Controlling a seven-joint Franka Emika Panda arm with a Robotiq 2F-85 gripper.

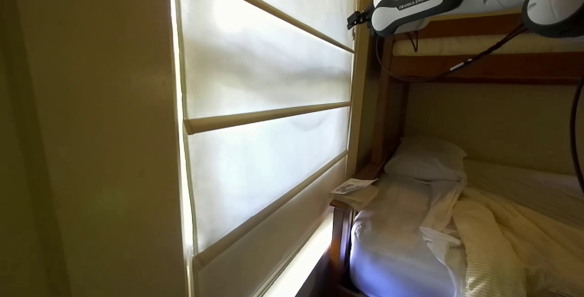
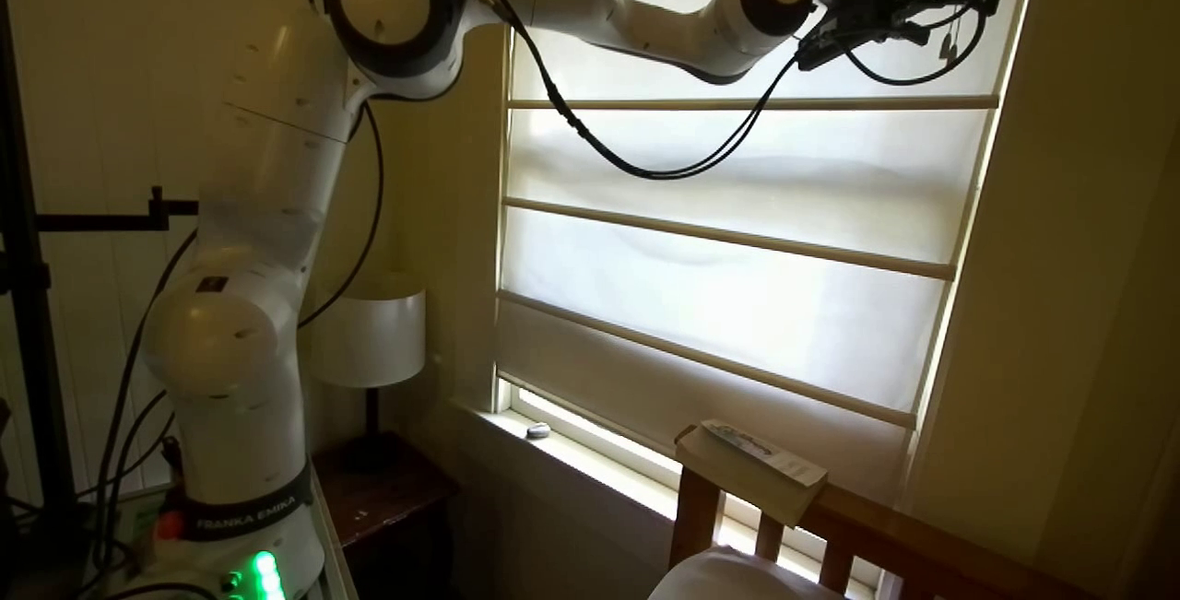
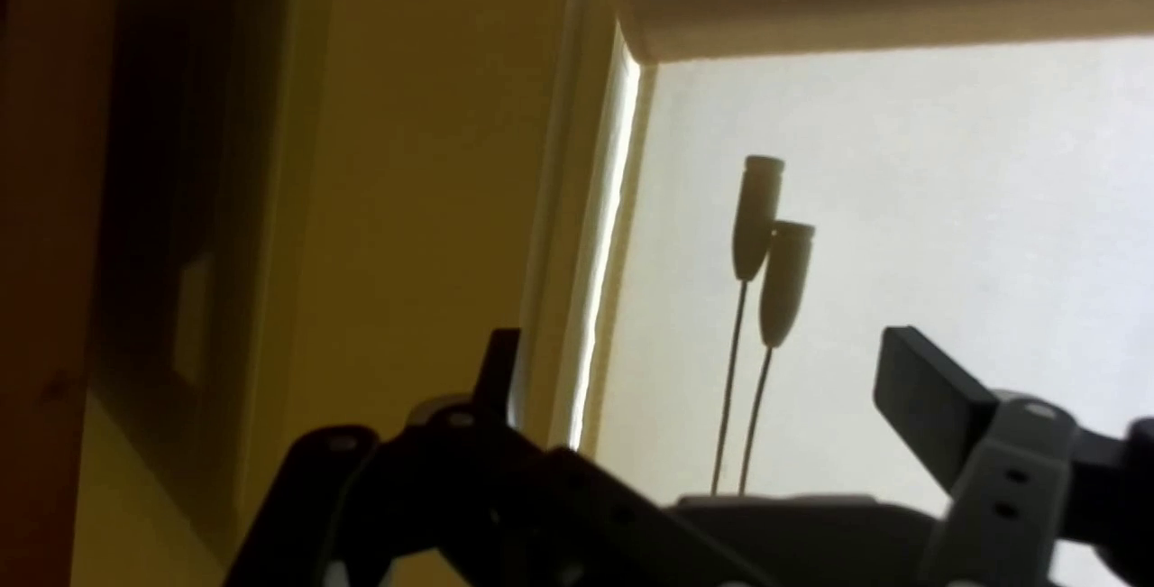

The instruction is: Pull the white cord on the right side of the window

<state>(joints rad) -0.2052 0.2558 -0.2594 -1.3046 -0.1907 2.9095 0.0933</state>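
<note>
High up, gripper (image 3: 708,371): jaws wide apart, gripping nothing.
Cords (image 3: 729,389): near the right edge of the window (image 2: 728,305) in an exterior view; framed between the fingers (image 3: 938,407) in the wrist view, depth unclear.
Tassels (image 3: 757,217): on the cord ends, overlapping there.

Fingers (image 1: 352,20) nr shade (image 1: 269,78), RH side

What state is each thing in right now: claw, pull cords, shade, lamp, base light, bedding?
Claw: open, holding nothing.
Pull cords: two, hanging, not gripped.
Window shade: lowered, with a strip of light below its bottom edge.
Lamp: looks unlit.
Base light: lit, green.
Bedding: rumpled, unmade.
</note>
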